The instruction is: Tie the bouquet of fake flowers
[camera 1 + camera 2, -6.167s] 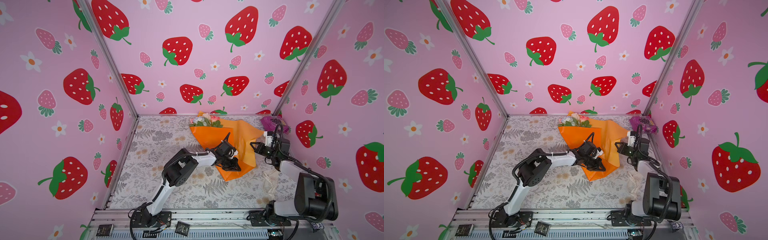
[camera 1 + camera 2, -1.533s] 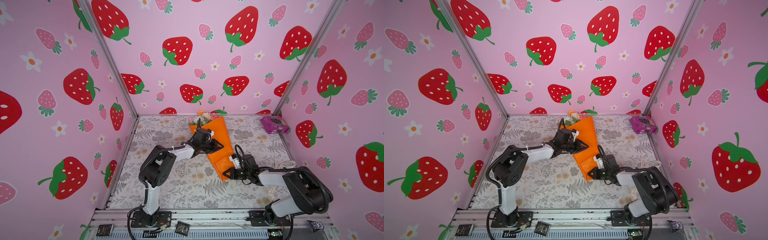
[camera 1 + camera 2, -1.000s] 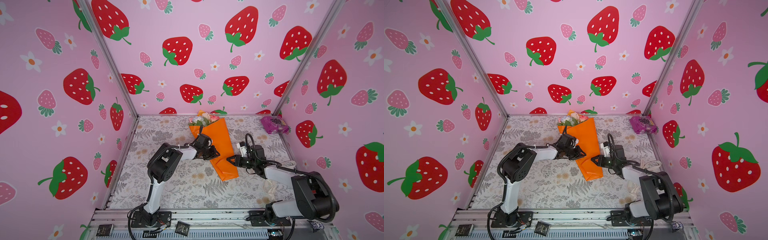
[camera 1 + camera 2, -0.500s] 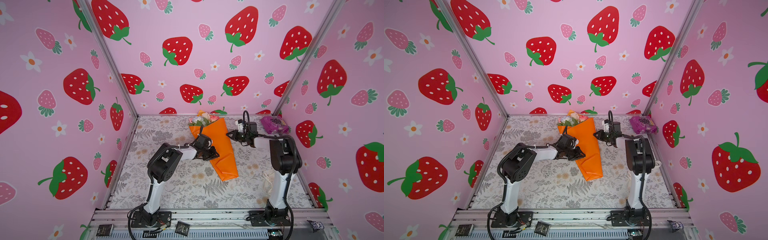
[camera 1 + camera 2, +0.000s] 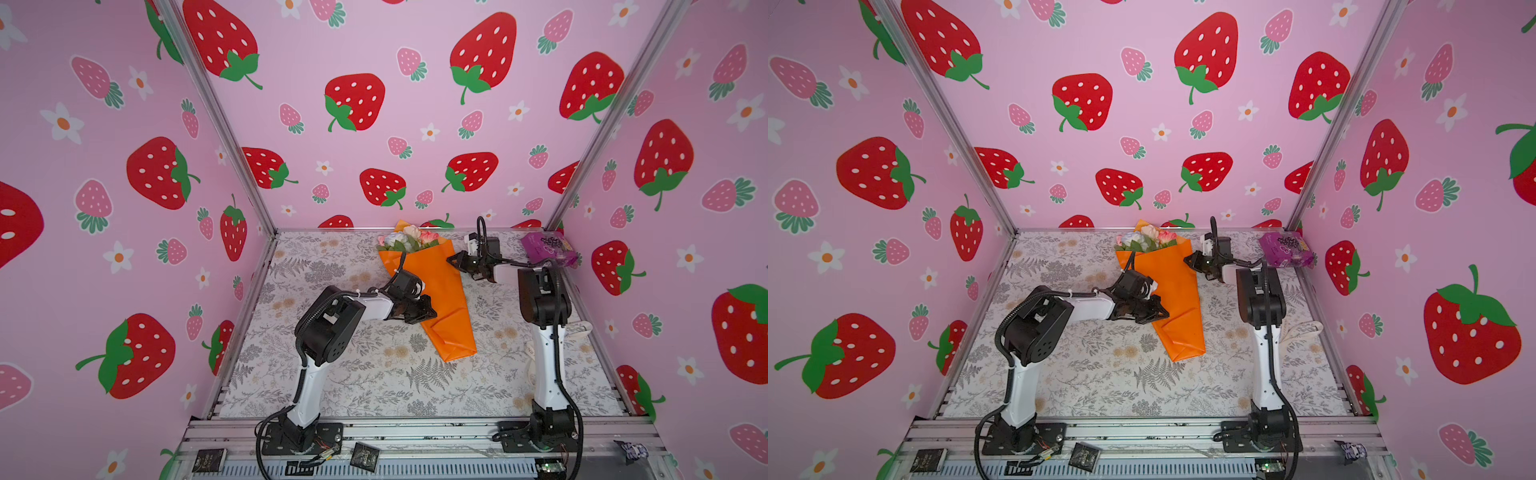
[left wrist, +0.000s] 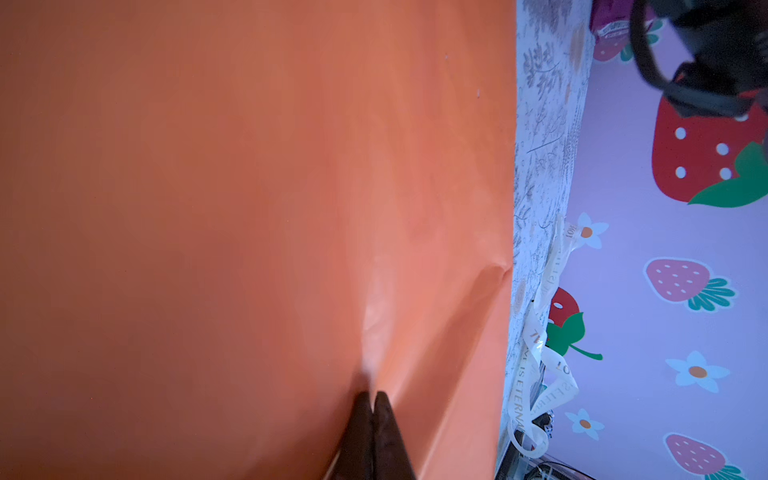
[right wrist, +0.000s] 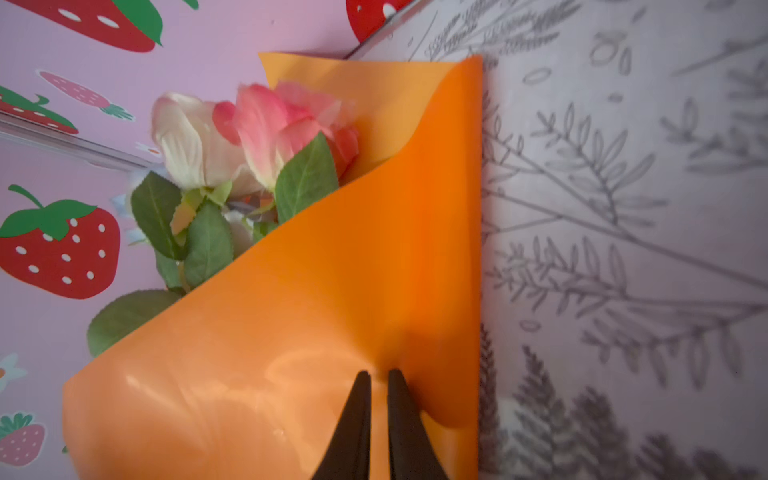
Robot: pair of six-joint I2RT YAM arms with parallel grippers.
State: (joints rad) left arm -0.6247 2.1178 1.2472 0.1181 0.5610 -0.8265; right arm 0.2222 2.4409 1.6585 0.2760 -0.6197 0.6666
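The bouquet of fake flowers (image 5: pixel 440 291) (image 5: pixel 1177 291) lies on the table, rolled into a cone of orange wrapping paper (image 7: pixel 332 291) (image 6: pixel 208 208). Its pink, peach and white heads (image 5: pixel 409 239) (image 7: pixel 257 133) point at the back wall. My left gripper (image 5: pixel 432 313) (image 5: pixel 1165 315) (image 6: pixel 374 395) is at the cone's left edge, about halfway down, shut, with a pucker of paper at its tips. My right gripper (image 5: pixel 451 259) (image 5: pixel 1187 258) (image 7: pixel 378 374) is at the upper right edge of the wrap, jaws almost together on the paper there. The stems are hidden inside the wrap.
A purple packet (image 5: pixel 546 247) (image 5: pixel 1285 249) sits in the back right corner. A cream printed ribbon (image 5: pixel 577 328) (image 5: pixel 1304 330) (image 6: pixel 536 374) lies along the right wall. Pink strawberry walls close the table on three sides.
My right gripper swung from the cone's lower right up to its upper right edge and reached the paper. My left gripper slid a little down the left edge and closed.
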